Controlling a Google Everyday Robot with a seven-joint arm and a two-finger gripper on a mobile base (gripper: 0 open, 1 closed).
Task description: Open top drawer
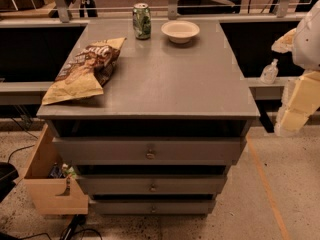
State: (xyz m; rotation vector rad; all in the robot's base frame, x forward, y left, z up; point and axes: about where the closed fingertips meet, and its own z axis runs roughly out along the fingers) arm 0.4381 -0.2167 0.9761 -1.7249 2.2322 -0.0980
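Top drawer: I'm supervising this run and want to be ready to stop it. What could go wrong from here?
1. The gripper hangs beside the cabinet, at the picture's right edge, apart from the top drawer. The drawer's small round knob could be missed or slip from its grasp.
2. A jerky pull might topple the can or shift the chip bag.

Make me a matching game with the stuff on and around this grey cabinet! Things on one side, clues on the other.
Things:
1 can
2 bowl
3 chip bag
4 gripper

Clues:
A white, at the back of the cabinet top
B off to the right, away from the top drawer
C green, standing upright at the back
D lying on the left side of the top

Pairs: 1-C, 2-A, 3-D, 4-B
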